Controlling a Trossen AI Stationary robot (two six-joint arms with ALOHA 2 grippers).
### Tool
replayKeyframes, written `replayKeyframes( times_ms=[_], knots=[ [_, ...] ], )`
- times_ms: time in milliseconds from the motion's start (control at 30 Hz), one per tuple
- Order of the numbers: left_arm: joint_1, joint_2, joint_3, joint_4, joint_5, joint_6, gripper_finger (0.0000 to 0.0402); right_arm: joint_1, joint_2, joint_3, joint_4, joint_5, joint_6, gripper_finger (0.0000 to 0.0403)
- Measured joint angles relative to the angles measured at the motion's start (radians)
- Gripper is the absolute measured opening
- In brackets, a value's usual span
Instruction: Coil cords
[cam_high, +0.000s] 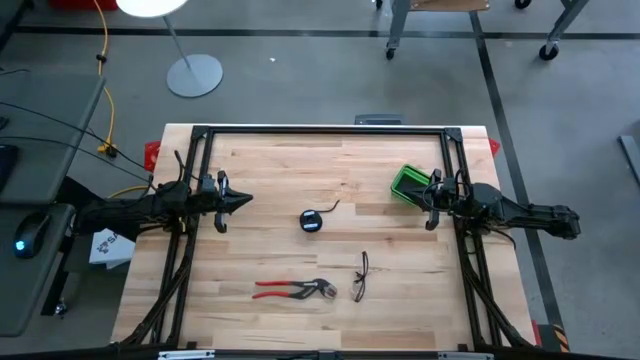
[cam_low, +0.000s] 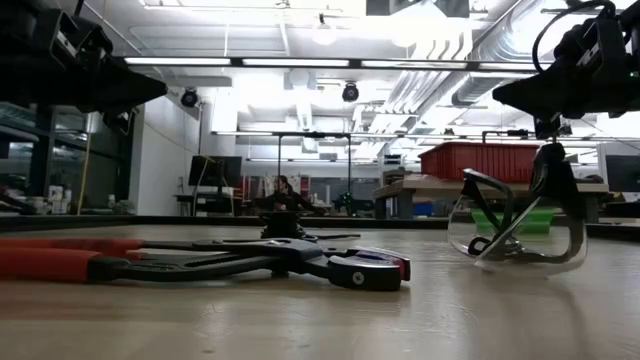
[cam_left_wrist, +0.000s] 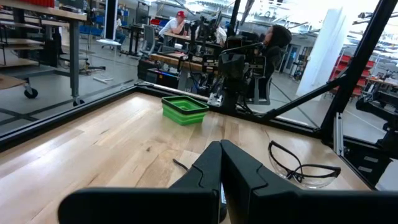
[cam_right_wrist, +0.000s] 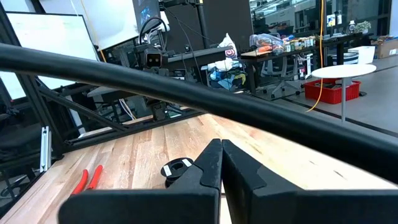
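Two dark arms over a pale plank table, seen from above. Left gripper at the left side, fingers pressed together, nothing held. Right gripper at the right side, likewise closed and empty, just beside a green square bin. Between them, near the table's middle, a small round black reel with a pale centre mark and a thin cord tail curling off toward the right arm; clear of both grippers, somewhat nearer the left. Farther forward, red-handled pliers and clear glasses, apart from the reel.

From table level: pliers long and flat across the front, dull metal jaws, red grips. Glasses glossy, curved, standing on the right. Possibly the reel as a dark lump behind the pliers; too blurred to be sure.

From the left wrist: two matte black fingers meeting tip to tip, gripping nothing. Beyond them the cord tail, glasses, bin; reel itself hidden.

From the right wrist: fingers shut and bare, the reel flat on the wood just past them, pliers farther off.
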Motion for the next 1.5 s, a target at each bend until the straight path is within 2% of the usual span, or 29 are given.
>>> replayKeyframes(
  times_ms=[833, 933, 967, 1133, 1233, 1333, 1433, 1500],
  knots=[
    [0.000, 0.000, 0.000, 0.000, -0.003, 0.012, 0.0001, 0.000, 0.000, 0.000, 0.000, 0.000, 0.000, 0.0000],
    [0.001, 0.001, 0.000, 0.022, -0.067, 0.119, 0.0001, 0.000, 0.000, 0.000, 0.000, 0.000, 0.000, 0.0000],
    [0.001, 0.004, 0.000, 0.076, -0.099, 0.106, 0.0001, 0.000, 0.000, 0.000, 0.000, 0.000, 0.000, 0.0000],
    [0.002, 0.011, 0.000, 0.531, -0.272, -0.271, 0.0001, 0.000, 0.000, 0.000, 0.000, 0.000, 0.000, 0.0000],
    [0.002, 0.012, 0.003, 0.746, -0.443, -0.331, 0.0001, 0.000, 0.000, 0.000, 0.000, 0.000, 0.000, 0.0000],
    [0.002, 0.053, 0.033, 0.643, -0.557, -0.392, 0.0001, 0.000, 0.000, 0.000, 0.000, 0.000, 0.000, 0.0000],
    [0.002, 0.193, 0.081, 0.461, -0.542, -0.568, 0.0001, 0.000, 0.000, 0.000, 0.000, 0.000, 0.000, 0.0000],
    [0.001, 0.310, 0.122, 0.435, -0.522, -0.628, 0.0001, 0.000, 0.000, 0.000, 0.000, 0.000, 0.000, 0.0000]
  ],
)
